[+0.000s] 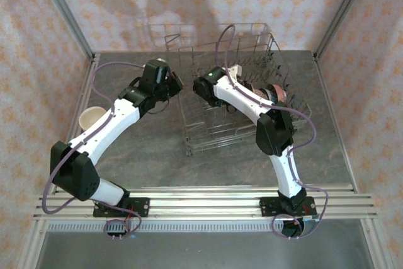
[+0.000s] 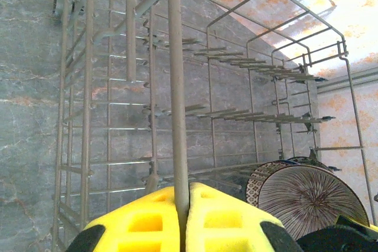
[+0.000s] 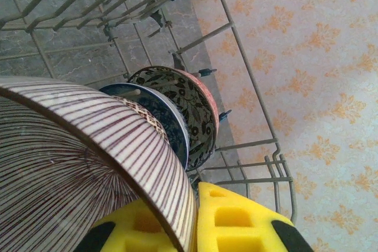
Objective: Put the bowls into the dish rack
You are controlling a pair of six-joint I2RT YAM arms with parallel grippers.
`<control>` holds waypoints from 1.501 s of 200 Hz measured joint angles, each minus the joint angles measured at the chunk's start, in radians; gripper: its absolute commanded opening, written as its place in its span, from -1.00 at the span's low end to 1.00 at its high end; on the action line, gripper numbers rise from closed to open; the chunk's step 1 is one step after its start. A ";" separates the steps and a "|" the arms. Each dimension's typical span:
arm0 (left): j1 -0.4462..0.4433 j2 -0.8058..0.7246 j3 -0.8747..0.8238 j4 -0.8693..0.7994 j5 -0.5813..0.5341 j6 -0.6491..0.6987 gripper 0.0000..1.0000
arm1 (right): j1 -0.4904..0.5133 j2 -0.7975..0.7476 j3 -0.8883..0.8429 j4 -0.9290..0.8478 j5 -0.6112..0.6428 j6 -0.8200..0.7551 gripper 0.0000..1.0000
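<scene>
A rack wire was pinched in left jaws, likely for steadying; a striped bowl was clamped in right jaws

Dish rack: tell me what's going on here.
The left gripper is shut on a wire of the dish rack, at its left side. The right gripper grips a striped bowl by its rim inside the rack, beside several patterned bowls already standing on edge there. A cream bowl sits on the table, left of the rack.
</scene>
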 measured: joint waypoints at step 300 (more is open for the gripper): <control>-0.019 -0.033 0.029 -0.050 0.034 0.100 0.02 | 0.063 0.012 -0.115 0.000 0.150 0.092 -1.00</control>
